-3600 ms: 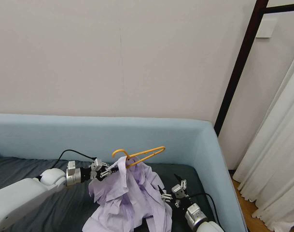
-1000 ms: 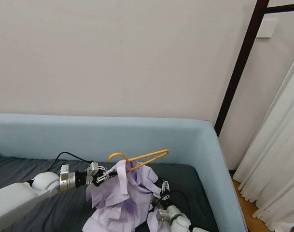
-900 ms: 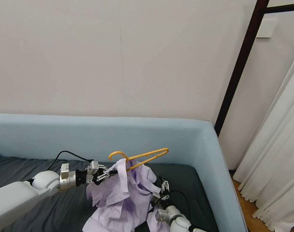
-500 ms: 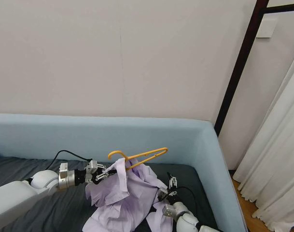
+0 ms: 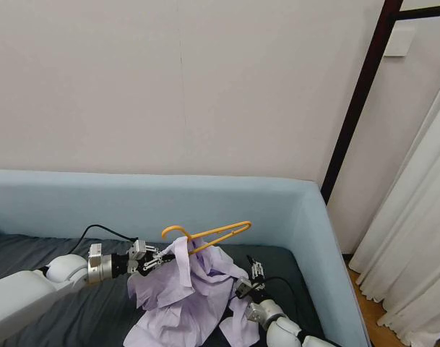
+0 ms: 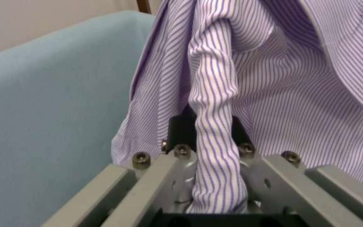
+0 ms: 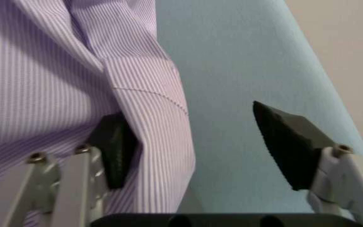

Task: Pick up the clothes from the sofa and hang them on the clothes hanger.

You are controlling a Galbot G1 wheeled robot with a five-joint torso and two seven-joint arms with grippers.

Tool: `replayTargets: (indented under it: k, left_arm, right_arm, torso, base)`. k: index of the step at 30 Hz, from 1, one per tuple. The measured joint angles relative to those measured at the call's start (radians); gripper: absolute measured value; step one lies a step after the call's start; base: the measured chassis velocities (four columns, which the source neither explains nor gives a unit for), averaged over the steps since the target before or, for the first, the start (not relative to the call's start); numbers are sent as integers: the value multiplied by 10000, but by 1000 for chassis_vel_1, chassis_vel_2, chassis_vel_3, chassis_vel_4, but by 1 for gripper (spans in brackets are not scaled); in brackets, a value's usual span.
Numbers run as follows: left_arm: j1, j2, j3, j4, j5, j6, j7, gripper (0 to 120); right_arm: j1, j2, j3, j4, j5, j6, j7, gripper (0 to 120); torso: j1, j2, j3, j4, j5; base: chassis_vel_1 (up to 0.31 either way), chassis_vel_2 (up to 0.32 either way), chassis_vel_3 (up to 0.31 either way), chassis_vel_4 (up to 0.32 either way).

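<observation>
my head camera looks forward and down from high up, well back from the left gripper (image 5: 151, 258) and right gripper (image 5: 250, 275). each wrist camera peers out along its own jaws, very close: shirt (image 6: 219, 94) between the left jaws, against one right jaw. all three share shirt and sofa (image 5: 133, 199) back.

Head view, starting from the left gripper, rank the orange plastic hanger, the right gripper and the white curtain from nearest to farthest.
1. Orange plastic hanger, just above the left gripper, which grips the purple striped shirt.
2. Right gripper, across the shirt, to the right.
3. White curtain, beyond the light blue sofa arm, far right.
</observation>
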Motion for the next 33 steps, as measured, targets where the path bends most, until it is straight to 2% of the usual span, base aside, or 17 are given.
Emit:
replayTargets:
  k: [3, 4, 7, 10, 12, 13, 17, 25, 33]
  left_arm:
    - [5, 50, -24, 63, 5, -14, 40, 1]
    - [5, 50, -24, 63, 5, -14, 40, 1]
    - [-1, 52, -27, 154, 23, -27, 93, 1]
    - [-7, 37, -27, 197, 46, -30, 120, 1]
    - [-9, 2, -27, 262, 139, -43, 138, 1]
    - [-9, 2, -27, 262, 139, -43, 138, 1]
    - [-2, -17, -23, 323, 193, -104, 150, 1]
    - [15, 23, -62, 345, 244, -225, 212, 1]
    - [163, 222, -310, 104, 964, -645, 453, 1]
  right_arm:
    - [-73, -219, 4, 176, 147, 302, -174, 51]
    - [-73, -219, 4, 176, 147, 302, -174, 51]
    - [-163, -400, 60, 270, 215, 781, -391, 38]
    - [-209, -442, 96, 310, 236, 1018, -486, 31]
    - [-282, -517, 143, 434, 376, 1419, -717, 19]
    - [-282, -517, 143, 434, 376, 1419, -717, 19]
    - [-315, -610, 237, 461, 665, 1968, -1068, 1]
    - [-270, -619, 347, 499, 1475, 1966, -1146, 0]
    - [-234, -576, 946, 591, 2892, 1516, -1214, 0]
  torso:
    - [0, 0, 0, 1, 0]
    - [0, 0, 0, 1, 0]
    - [0, 0, 0, 0, 0]
    - [0, 0, 0, 1, 0]
    - [0, 0, 0, 1, -1]
    - [0, 0, 0, 1, -1]
    - [0, 0, 0, 1, 0]
    - [0, 0, 0, 1, 0]
    - [0, 0, 0, 0, 0]
  base:
    - [0, 0, 0, 0]
    - [0, 0, 0, 0]
    - [0, 0, 0, 0]
    - [0, 0, 0, 0]
    - [0, 0, 0, 0]
    - [0, 0, 0, 0]
    - [0, 0, 0, 0]
    - [0, 0, 0, 0]
    - [0, 0, 0, 0]
